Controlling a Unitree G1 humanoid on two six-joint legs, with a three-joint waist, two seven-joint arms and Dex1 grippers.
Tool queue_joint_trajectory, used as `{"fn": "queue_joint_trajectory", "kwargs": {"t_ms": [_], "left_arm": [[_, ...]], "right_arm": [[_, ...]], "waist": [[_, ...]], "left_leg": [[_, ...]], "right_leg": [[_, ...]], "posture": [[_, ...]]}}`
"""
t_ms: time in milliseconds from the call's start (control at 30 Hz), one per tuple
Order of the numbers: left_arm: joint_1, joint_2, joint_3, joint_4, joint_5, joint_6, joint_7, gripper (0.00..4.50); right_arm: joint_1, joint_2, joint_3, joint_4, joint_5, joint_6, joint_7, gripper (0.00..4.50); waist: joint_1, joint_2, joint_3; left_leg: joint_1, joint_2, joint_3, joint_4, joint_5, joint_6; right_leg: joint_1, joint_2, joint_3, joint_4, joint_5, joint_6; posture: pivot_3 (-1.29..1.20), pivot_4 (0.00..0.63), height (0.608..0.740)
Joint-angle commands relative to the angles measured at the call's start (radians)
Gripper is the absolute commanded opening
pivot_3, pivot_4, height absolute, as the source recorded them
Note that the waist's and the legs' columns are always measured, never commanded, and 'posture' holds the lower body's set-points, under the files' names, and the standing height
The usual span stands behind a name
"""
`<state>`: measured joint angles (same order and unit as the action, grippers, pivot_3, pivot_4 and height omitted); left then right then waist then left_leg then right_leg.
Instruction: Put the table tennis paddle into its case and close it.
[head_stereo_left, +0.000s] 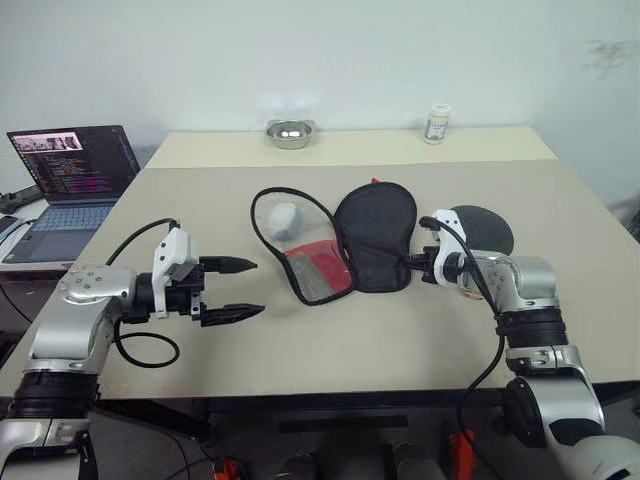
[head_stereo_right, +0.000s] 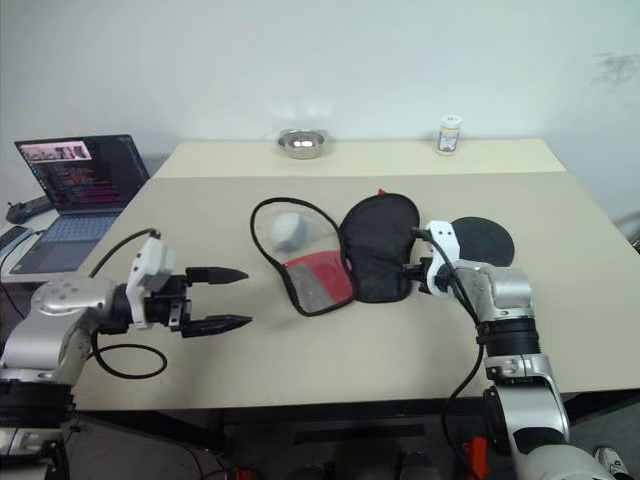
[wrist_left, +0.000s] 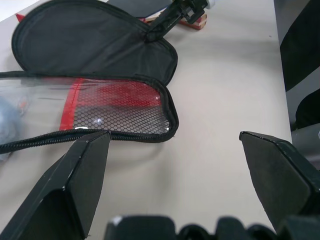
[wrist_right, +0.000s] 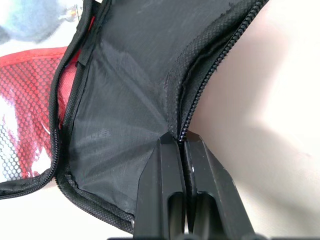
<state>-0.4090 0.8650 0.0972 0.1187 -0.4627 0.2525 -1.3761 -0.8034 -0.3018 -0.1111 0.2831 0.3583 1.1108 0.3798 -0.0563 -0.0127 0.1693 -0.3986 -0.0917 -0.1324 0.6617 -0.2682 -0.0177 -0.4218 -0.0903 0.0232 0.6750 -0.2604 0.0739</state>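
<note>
The case (head_stereo_left: 372, 237) lies opened flat on the table (head_stereo_left: 350, 340). Its black-lined half faces up on the right, and its clear, red and mesh half (head_stereo_left: 305, 262) is on the left. My right gripper (head_stereo_left: 408, 265) is shut on the zip edge (wrist_right: 186, 112) of the black half. The table tennis paddle (head_stereo_left: 484, 226) lies just right of the case, its round black face partly behind my right wrist; its handle (wrist_left: 194, 20) is light wood with red. My left gripper (head_stereo_left: 236, 291) is open, level, pointing at the case from its left and a short way off.
A pale round thing (head_stereo_left: 285, 218) shows through the case's clear panel. A laptop (head_stereo_left: 75, 180) stands open at the far left. A metal bowl (head_stereo_left: 290, 132) and a small white bottle (head_stereo_left: 437, 123) sit on the rear table.
</note>
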Motion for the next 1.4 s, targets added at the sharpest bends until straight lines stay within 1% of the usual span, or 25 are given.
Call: {"fn": "queue_joint_trajectory", "kwargs": {"t_ms": [33,167,300,400,500,600,767,867,967,1067,1200,1400], "left_arm": [[-0.025,0.007,0.009,-0.054,-0.012,0.025,0.017,4.5],[-0.055,0.004,-0.006,-0.079,-0.013,0.063,0.032,4.5],[-0.071,0.001,-0.013,-0.078,-0.011,0.072,0.035,4.5],[-0.082,-0.004,-0.02,-0.072,-0.006,0.072,0.036,4.5],[-0.093,-0.01,-0.028,-0.067,-0.001,0.072,0.035,4.5],[-0.1,-0.016,-0.035,-0.067,0.001,0.073,0.037,4.5],[-0.103,-0.021,-0.043,-0.07,0.003,0.073,0.041,4.5],[-0.096,-0.023,-0.041,-0.079,0.003,0.073,0.046,4.5],[-0.084,-0.025,-0.037,-0.09,-0.001,0.074,0.053,4.5],[-0.075,-0.031,-0.033,-0.103,-0.011,0.079,0.063,4.5],[-0.114,-0.078,-0.051,-0.113,-0.03,0.085,0.069,4.5],[-0.188,-0.142,-0.082,-0.126,-0.03,0.084,0.056,4.5]], "right_arm": [[-0.004,0.006,-0.051,-0.046,0.024,0.018,-0.027,0.01],[0.028,0.038,-0.137,-0.093,0.046,0.061,-0.105,0.01],[0.056,0.059,-0.179,-0.149,0.055,0.084,-0.15,0.01],[0.069,0.048,-0.169,-0.16,0.054,0.083,-0.15,0.01],[0.062,0.015,-0.14,-0.13,0.038,0.06,-0.136,0.01],[0.047,-0.014,-0.115,-0.104,0.033,0.043,-0.114,0.63],[0.012,-0.066,-0.052,-0.061,0.01,0.002,-0.055,2.28],[-0.001,-0.115,-0.001,-0.07,-0.023,-0.049,-0.023,3.39],[-0.02,-0.153,-0.016,-0.1,-0.023,-0.053,-0.017,4.41],[-0.019,-0.2,-0.057,-0.128,-0.023,-0.039,-0.031,4.47],[0.035,-0.247,-0.139,-0.182,-0.054,0.005,-0.124,4.47],[0.099,-0.202,-0.22,-0.269,-0.091,0.063,-0.265,4.47]], "waist": [[0.0,0.0,0.0],[0.001,0.0,0.0],[0.003,0.0,0.0],[0.002,0.0,0.0],[0.002,0.0,0.0],[0.002,0.0,0.0],[-0.001,0.0,0.0],[-0.001,0.0,0.0],[0.0,0.0,0.0],[0.001,0.0,0.0],[0.009,0.0,0.0],[0.016,0.0,0.0]], "left_leg": [[0.0,0.0,0.0,0.0,0.0,0.0],[0.0,0.0,0.0,0.0,0.0,0.0],[0.0,0.0,0.0,0.0,0.0,0.0],[0.0,0.0,0.0,0.0,0.0,0.0],[0.0,0.0,0.0,0.0,0.0,0.0],[0.0,0.0,0.0,0.0,0.0,0.0],[0.0,0.0,0.001,0.0,0.0,0.0],[0.0,0.0,0.001,0.0,0.0,0.0],[0.0,0.0,0.001,0.0,0.0,0.0],[0.0,0.0,0.001,0.0,0.0,0.0],[0.0,0.0,0.001,0.0,0.0,0.0],[0.0,0.0,0.001,0.001,0.0,0.0]], "right_leg": [[0.0,0.0,0.0,0.0,0.0,0.0],[0.0,0.0,0.0,0.0,0.0,0.0],[0.0,0.0,0.0,0.0,0.0,0.0],[0.0,0.0,0.0,0.0,0.0,0.0],[0.0,0.0,0.0,0.0,0.0,0.0],[0.0,0.0,0.0,0.0,0.0,0.0],[0.0,0.0,0.0,0.0,0.0,0.0],[0.0,0.0,0.0,0.0,0.0,0.0],[0.0,0.0,0.0,0.0,0.0,0.0],[0.0,0.0,0.0,0.0,0.0,0.0],[0.001,0.0,0.0,-0.001,0.0,0.0],[0.001,0.0,0.0,0.0,0.0,0.0]], "posture": [[0.0,0.15,0.74],[0.0,0.15,0.74],[0.0,0.15,0.74],[0.0,0.15,0.74],[0.0,0.15,0.74],[0.0,0.15,0.74],[0.0,0.15,0.74],[0.0,0.15,0.74],[0.0,0.15,0.74],[0.0,0.15,0.74],[0.0,0.15,0.74],[0.0,0.15,0.74]]}}
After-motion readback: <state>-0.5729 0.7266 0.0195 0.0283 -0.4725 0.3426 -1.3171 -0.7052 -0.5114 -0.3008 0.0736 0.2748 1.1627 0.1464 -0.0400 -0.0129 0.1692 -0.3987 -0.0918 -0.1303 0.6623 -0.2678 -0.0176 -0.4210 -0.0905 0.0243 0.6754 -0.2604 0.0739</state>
